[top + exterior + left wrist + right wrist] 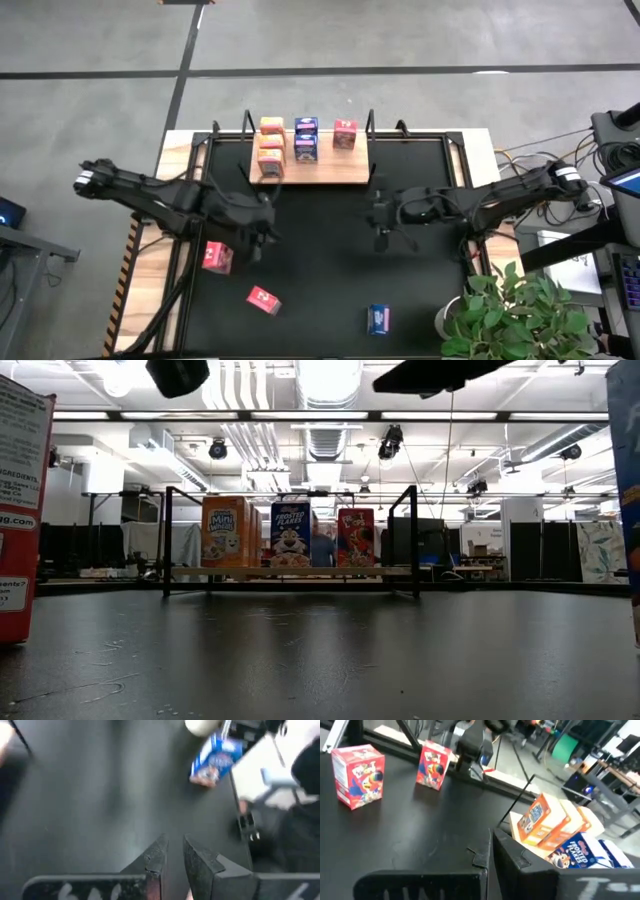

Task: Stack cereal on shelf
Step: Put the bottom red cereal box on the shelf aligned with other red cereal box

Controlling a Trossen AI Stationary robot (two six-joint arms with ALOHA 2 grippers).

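The shelf (340, 173) is a light-wood board with black posts at the mat's far edge. On it stand three orange cereal boxes (271, 143), two blue ones (306, 138) and a red one (345, 133). Two red boxes (217, 257) (263, 299) and a blue box (378, 319) rest on the black mat, near side. My left gripper (262, 238) hovers beside the left red box, fingers (157, 857) almost together, nothing between them. My right gripper (489, 854) hovers shut and empty above mid-mat (381, 228), right of the shelf's near edge.
A potted plant (515, 312) in a white pot (450, 318) stands at the mat's near right corner, close to the loose blue box. Cables and equipment lie off the table's right edge. The mat's middle (320, 240) between the two grippers is bare.
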